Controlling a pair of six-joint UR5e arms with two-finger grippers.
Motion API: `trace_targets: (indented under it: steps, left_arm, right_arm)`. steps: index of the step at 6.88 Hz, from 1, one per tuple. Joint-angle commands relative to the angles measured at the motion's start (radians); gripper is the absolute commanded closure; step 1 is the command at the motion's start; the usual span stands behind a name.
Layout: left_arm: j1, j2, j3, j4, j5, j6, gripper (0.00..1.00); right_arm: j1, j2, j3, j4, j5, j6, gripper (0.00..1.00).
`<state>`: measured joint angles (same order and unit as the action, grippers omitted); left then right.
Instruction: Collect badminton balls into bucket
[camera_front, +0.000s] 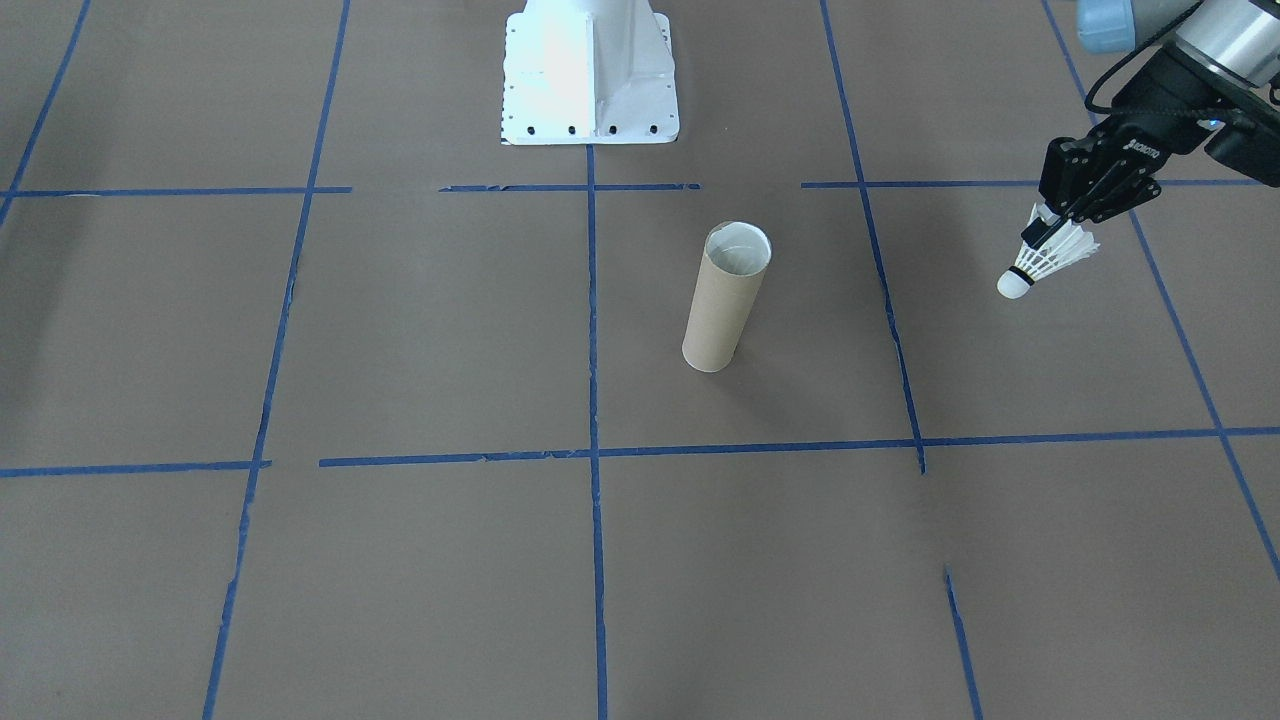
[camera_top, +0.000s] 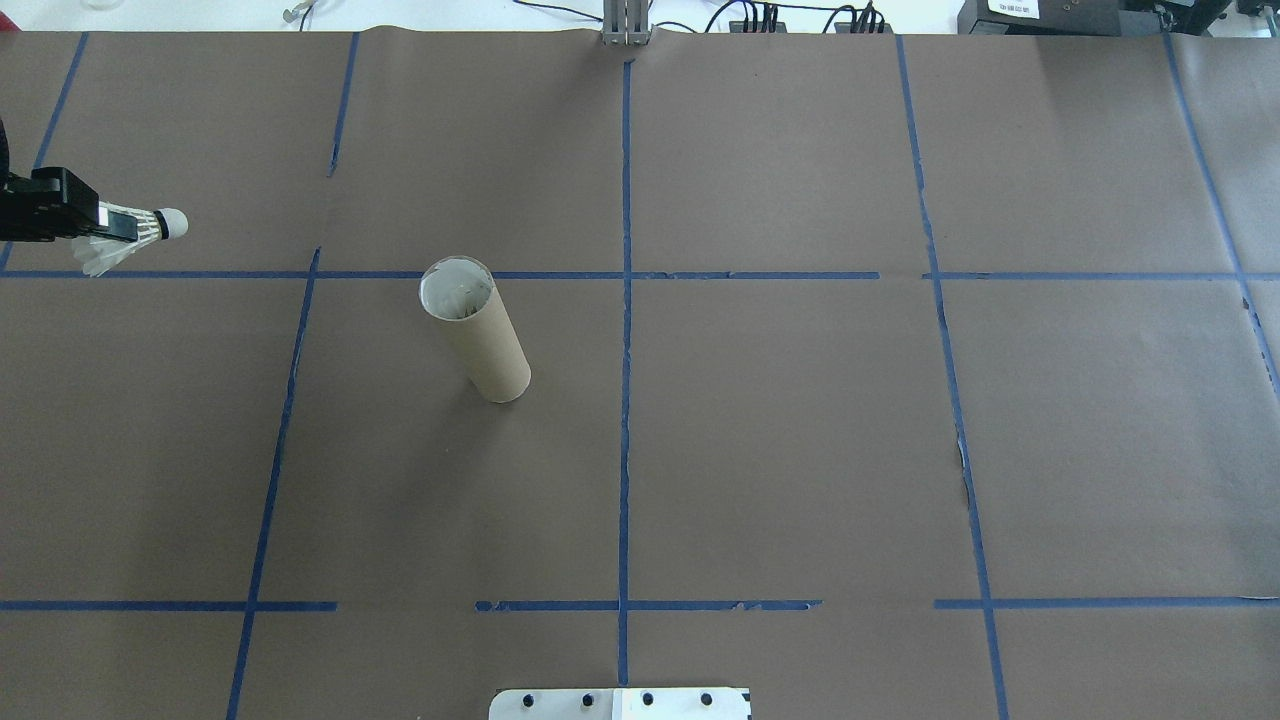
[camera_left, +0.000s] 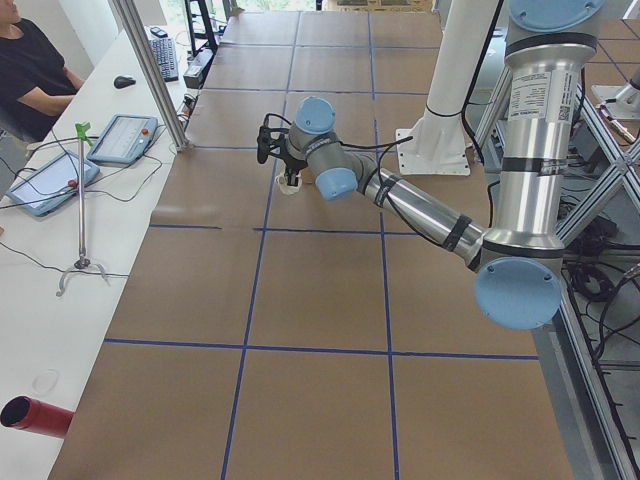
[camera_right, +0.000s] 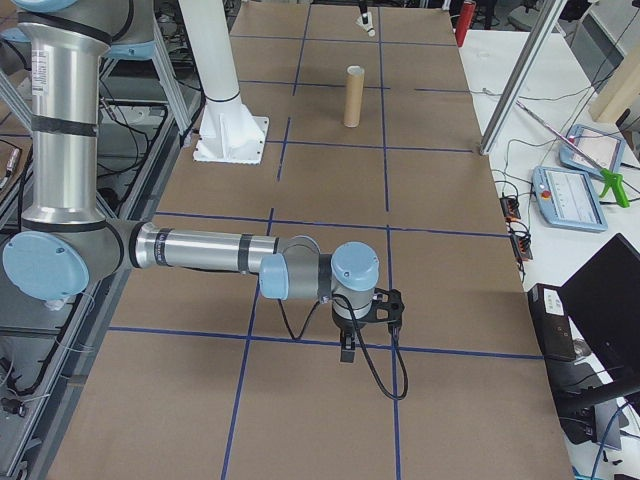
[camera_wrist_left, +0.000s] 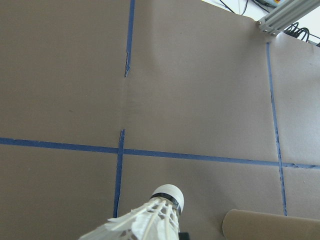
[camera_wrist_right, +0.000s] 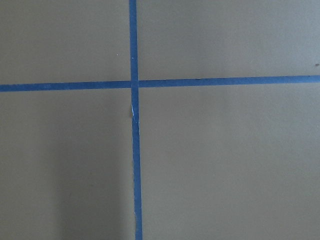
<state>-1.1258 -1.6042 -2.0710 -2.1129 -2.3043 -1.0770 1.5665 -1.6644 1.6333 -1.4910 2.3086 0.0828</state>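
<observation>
White feathers of the shuttlecock (camera_front: 1045, 259) sit clamped in your left gripper (camera_front: 1052, 228) jaws, cork tip leading so it can drop nose-first. You still need to carry it to the cardboard bucket (camera_front: 727, 297), standing well apart from those jaws on the tabletop (camera_front: 400, 330); whether the right gripper (camera_right: 347, 345) jaws are apart, I cannot tell.

Brown table (camera_top: 800, 450), blue tape lines (camera_top: 626, 400), tablets (camera_left: 125, 138)

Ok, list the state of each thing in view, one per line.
shuttlecock: held off the table by its skirt, cork tip angled down.
left tool: shut on the shuttlecock, off to the side of the tube.
cardboard tube: upright, open top, shuttlecock not yet in it.
right tool: points down, high over the table; open or shut, cannot tell.
</observation>
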Motion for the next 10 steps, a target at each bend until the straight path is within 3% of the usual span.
trace_targets:
  steps: [1,2,4,5,7,8,9,10]
  left_arm:
    - [0.009,-0.019,-0.115,0.15,0.053,0.064,1.0]
    - [0.056,-0.069,-0.15,0.268,0.131,0.086,1.0]
    - [0.128,-0.313,-0.214,0.693,0.283,0.164,1.0]
    - [0.183,-0.426,-0.231,0.902,0.396,0.167,1.0]
    - [0.32,-0.551,-0.236,1.013,0.471,0.17,1.0]
    - [0.368,-0.589,-0.227,1.068,0.492,0.292,1.0]
    - [0.373,-0.717,-0.148,1.172,0.494,0.322,1.0]
    - [0.38,-0.856,0.006,1.238,0.508,0.328,1.0]
  right_arm:
    - [0.0,0.0,0.0,0.0,0.0,0.0,0.0]
    - [0.0,0.0,0.0,0.0,0.0,0.0,0.0]
    - [0.0,0.0,0.0,0.0,0.0,0.0,0.0]
    - [0.0,0.0,-0.001,0.0,-0.001,0.0,0.0]
    - [0.0,0.0,0.0,0.0,-0.001,0.0,0.0]
    - [0.0,0.0,0.0,0.0,0.0,0.0,0.0]
    - [0.0,0.0,0.0,0.0,-0.001,-0.001,0.0]
    - [0.001,0.0,0.0,0.0,-0.002,-0.001,0.0]
